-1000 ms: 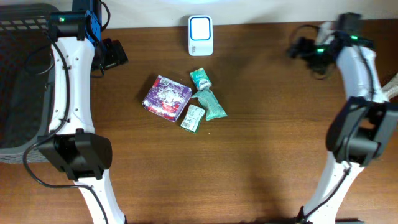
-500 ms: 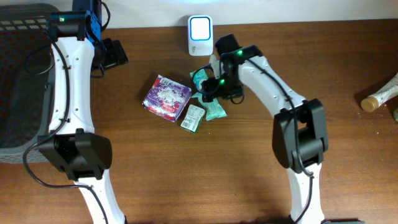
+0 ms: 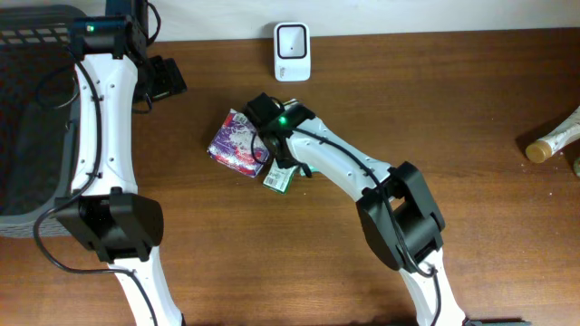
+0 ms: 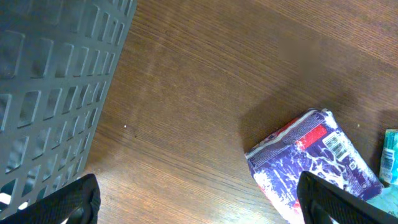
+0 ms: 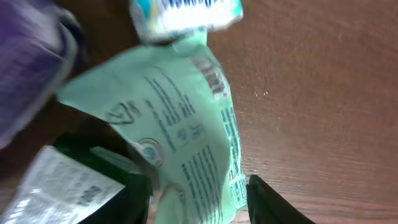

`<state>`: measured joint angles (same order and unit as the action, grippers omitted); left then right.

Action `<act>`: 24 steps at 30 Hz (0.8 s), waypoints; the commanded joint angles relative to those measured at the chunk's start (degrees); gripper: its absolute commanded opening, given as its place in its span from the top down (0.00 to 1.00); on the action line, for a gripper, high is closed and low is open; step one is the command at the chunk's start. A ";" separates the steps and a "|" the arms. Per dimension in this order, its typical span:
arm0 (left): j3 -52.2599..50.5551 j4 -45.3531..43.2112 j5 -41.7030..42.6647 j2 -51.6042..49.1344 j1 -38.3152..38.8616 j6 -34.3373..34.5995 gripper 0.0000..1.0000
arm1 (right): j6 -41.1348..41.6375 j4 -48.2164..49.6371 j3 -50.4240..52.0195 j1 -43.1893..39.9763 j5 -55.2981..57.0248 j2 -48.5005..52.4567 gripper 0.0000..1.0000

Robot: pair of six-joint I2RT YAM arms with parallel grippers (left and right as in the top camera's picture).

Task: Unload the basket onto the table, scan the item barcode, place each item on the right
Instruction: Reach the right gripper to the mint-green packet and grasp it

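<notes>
The right gripper (image 5: 199, 208) hangs low over the small pile of packets in the middle of the table (image 3: 435, 109), below the scanner (image 3: 292, 50) that sits at the far edge. In the right wrist view its two fingers (image 5: 134, 202) stand partly apart on either side of the near end of a green packet (image 5: 180, 130). The picture is too blurred to tell whether they press on it or only straddle it. The packet lies flat with its printed back up. Its long axis runs from between the fingers away towards a small teal packet (image 5: 186, 12) at its far end, leaning a little to the left. A small dark printed block sits near its right edge, too blurred to read. A purple pack (image 3: 237, 140) lies to its left and a grey-white packet (image 5: 68, 180) beside the left finger. From overhead the arm hides most of the green packet. The left gripper (image 4: 199, 202) hovers near the basket (image 4: 56, 81) with its jaws spread wide and nothing between them. The purple pack's barcode shows face up in its view. A bottle (image 3: 553, 140) lies at the table's right edge.
</notes>
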<state>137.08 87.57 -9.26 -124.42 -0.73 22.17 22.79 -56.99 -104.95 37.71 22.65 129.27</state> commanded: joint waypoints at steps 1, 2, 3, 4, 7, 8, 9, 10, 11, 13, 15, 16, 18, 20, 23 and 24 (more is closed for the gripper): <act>-0.22 0.09 -0.02 -0.72 -0.20 0.70 0.01 | 2.16 2.62 3.52 0.52 1.79 -0.26 0.52; -0.22 0.09 -0.02 -0.72 -0.20 0.72 0.01 | 2.14 2.82 3.67 0.52 1.79 -0.26 0.59; -0.22 0.09 -0.02 -0.72 -0.20 0.70 0.01 | 2.14 3.10 3.63 0.52 1.53 -0.33 0.66; -0.22 0.09 -0.02 -0.72 -0.20 0.72 0.01 | 2.14 3.26 3.26 0.46 0.87 -0.44 0.73; -0.22 0.09 -0.02 -0.72 -0.20 0.72 0.01 | 1.07 0.57 -0.87 -2.56 -8.52 -0.76 0.92; -0.22 0.09 -0.02 -0.72 -0.20 0.70 0.01 | 0.00 0.00 -1.90 -4.17 -13.66 -0.98 0.95; -0.22 0.09 -0.02 -0.72 -0.20 0.72 0.01 | -1.90 -0.39 -2.89 -6.58 -21.00 -1.09 0.96; -0.22 0.09 -0.02 -0.72 -0.20 0.70 0.01 | -3.56 -0.68 -3.28 -9.20 -28.44 -1.09 0.96; -0.22 0.09 -0.02 -0.72 -0.20 0.72 0.01 | -5.14 -1.38 -3.28 -13.18 -38.45 -1.07 0.96; -0.22 0.09 -0.02 -0.72 -0.20 0.70 0.01 | -8.41 -3.89 -3.21 -19.80 -51.89 -1.05 0.96; -0.22 0.09 -0.02 -0.72 -0.20 0.72 0.01 | -11.85 -6.38 -2.84 -25.64 -60.98 -1.01 0.96; -0.22 0.09 -0.02 -0.72 -0.20 0.72 0.01 | -13.00 -6.97 -1.77 -28.39 -64.35 -1.01 0.96; -0.22 0.09 -0.02 -0.72 -0.20 0.70 0.01 | -14.51 -6.75 1.97 -33.09 -70.01 -0.94 0.96; -0.22 0.09 -0.02 -0.72 -0.20 0.72 0.01 | -15.06 -6.21 5.88 -36.46 -71.12 -0.92 0.96; -0.22 0.11 -0.02 -0.72 -0.20 0.70 0.01 | -14.97 -5.22 9.35 -41.31 -65.66 -0.92 0.84; -0.22 0.07 -0.02 -0.72 -0.20 0.72 0.01 | -14.82 -5.25 9.35 -42.14 -62.75 -0.92 0.80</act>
<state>137.08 87.61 -9.26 -124.42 -0.73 22.17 8.78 -62.41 -96.16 -2.26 -43.68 129.27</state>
